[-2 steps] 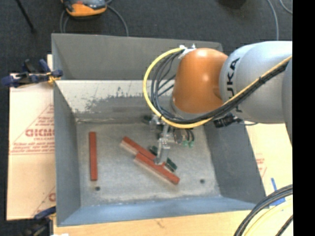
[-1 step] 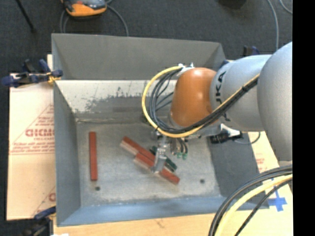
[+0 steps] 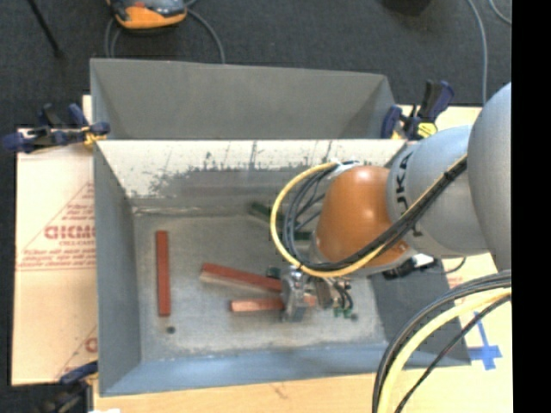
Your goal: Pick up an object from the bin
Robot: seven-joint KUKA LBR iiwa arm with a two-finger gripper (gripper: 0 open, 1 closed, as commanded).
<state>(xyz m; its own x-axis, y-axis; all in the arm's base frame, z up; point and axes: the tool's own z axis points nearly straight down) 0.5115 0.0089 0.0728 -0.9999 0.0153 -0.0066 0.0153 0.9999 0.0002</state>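
My gripper [image 3: 298, 301] is low in the bin, right of the middle, under the arm's orange cover. It sits at the right ends of two reddish-brown sticks. The longer stick [image 3: 239, 276] slants from the upper left down toward the gripper. The shorter stick [image 3: 255, 305] lies flat just below it, and its right end meets the gripper. Whether either stick is held is hidden. A small dark green piece [image 3: 345, 310] lies just right of the gripper.
A red stick [image 3: 162, 274] lies upright along the left side of the bin floor, well apart from the others. Another dark green thing [image 3: 262, 206] shows by the back wall, partly behind the arm's cables. The arm covers the bin's right part.
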